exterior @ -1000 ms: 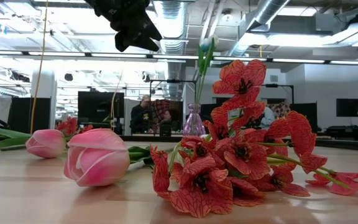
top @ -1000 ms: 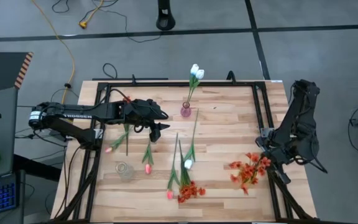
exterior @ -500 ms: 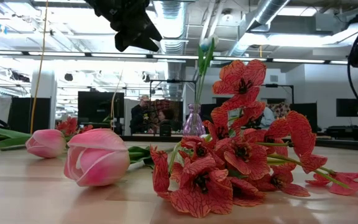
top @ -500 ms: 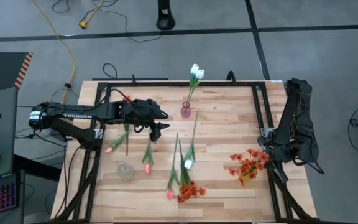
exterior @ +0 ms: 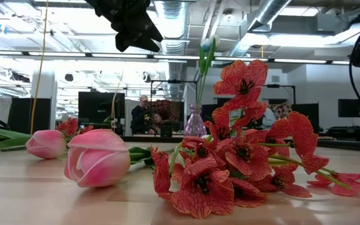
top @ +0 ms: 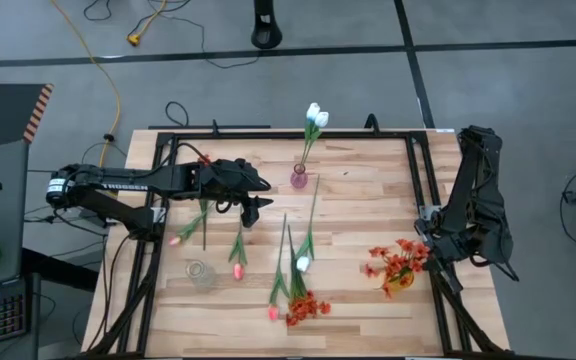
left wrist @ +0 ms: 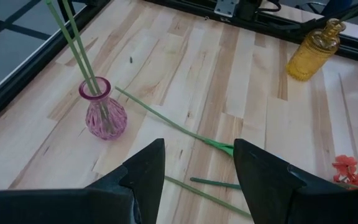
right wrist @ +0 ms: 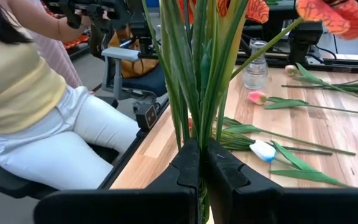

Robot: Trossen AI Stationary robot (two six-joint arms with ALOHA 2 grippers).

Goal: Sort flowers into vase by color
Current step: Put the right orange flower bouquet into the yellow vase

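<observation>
Counting three vases (top: pixel 299 178) on wooden bench (top: pixel 358 190); right end effector (right wrist: pixel 202 163) clamps red-orange bunch (top: pixel 396 264); left end effector (left wrist: pixel 196 169) open, empty.

Bare table (top: pixel 368 190) between pink vase (top: pixel 298 179) and right claw (top: pixel 420 262).

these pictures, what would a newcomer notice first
Probably the bunch of red-orange fabric blooms on green stems that the right end effector holds clamped over the yellow glass vase at the table's right edge. Next, the white tulips standing tall in the small pink glass vase near the far edge. The open left end effector hovers beside that vase, above loose flowers on the wooden table.
</observation>
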